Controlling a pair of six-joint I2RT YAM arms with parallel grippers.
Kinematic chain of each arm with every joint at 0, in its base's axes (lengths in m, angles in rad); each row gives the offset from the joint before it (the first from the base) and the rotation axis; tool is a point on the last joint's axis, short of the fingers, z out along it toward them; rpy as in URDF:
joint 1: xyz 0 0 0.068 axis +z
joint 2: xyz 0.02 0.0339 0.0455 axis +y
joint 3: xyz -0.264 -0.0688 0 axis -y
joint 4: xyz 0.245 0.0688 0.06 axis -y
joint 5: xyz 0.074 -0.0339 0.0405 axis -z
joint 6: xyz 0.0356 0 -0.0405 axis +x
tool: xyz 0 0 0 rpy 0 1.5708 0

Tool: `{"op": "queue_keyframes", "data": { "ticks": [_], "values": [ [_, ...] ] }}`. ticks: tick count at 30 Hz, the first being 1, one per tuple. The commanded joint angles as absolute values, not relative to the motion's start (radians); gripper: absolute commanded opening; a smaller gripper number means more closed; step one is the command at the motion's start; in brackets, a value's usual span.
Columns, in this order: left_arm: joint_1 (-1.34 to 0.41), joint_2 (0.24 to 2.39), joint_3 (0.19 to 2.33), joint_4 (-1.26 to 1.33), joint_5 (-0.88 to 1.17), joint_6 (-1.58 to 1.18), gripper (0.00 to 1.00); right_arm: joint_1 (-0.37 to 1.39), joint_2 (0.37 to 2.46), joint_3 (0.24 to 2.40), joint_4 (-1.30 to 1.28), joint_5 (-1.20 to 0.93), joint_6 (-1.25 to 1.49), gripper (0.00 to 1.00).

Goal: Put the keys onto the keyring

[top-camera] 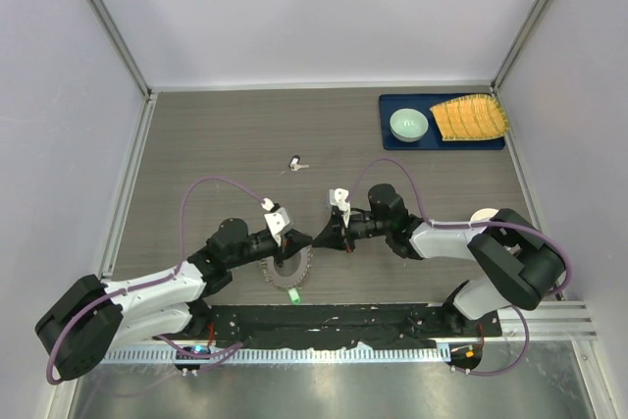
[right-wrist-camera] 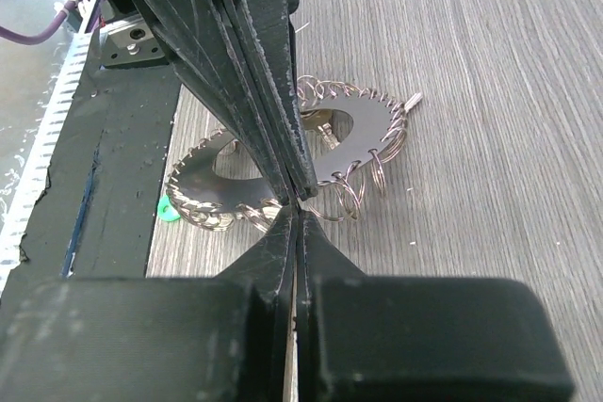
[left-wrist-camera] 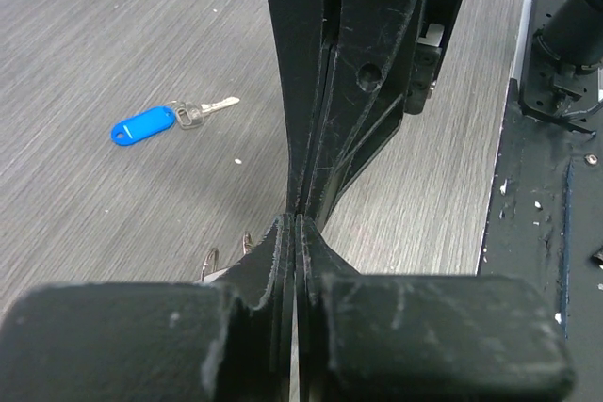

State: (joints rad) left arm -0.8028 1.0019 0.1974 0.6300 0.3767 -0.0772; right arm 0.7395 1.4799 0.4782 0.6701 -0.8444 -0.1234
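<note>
My left hand (left-wrist-camera: 295, 237) and my right hand (right-wrist-camera: 297, 228) meet tip to tip at the keyring (right-wrist-camera: 367, 129); both have their fingers pressed together, and the keyring is pinched there, though it is very thin.

The keyring is held up off the desk (top-camera: 226, 144), tilted, at my fingertips, being round, it has no long axis, only its bristle of small loops all round the rim. The green key (top-camera: 293, 294) sits just beside the ring's near edge; only its head shows, so I cannot tell which way its blade points. The blue key (left-wrist-camera: 141, 126) lies well apart, farther out on the desk; its long axis runs roughly left to right, blade toward my right side.

Neither key looks threaded yet; I judge the good way is to draw my hands apart, hold the ring's rim with one, and take a key by its plastic head, leaving its attaching end free for a loop.
</note>
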Motion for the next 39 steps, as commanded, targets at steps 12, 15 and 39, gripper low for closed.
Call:
{"op": "queue_keyframes", "data": {
  "ticks": [12, 15, 39],
  "values": [
    [-0.773, 0.769, 0.101, 0.644, 0.297, -0.156, 0.33, 0.755, 1.408, 0.497, 0.618, -0.808, -0.207, 0.01],
    [-0.759, 0.801, 0.092, 0.656, 0.336, -0.161, 0.33, 0.755, 1.402, 0.495, 0.601, -0.801, -0.219, 0.01],
    [-0.744, 1.037, 0.232, 0.627, 0.558, -0.060, 0.32, 0.755, 1.388, 0.494, 0.571, -0.799, -0.230, 0.01]
  ]
}}
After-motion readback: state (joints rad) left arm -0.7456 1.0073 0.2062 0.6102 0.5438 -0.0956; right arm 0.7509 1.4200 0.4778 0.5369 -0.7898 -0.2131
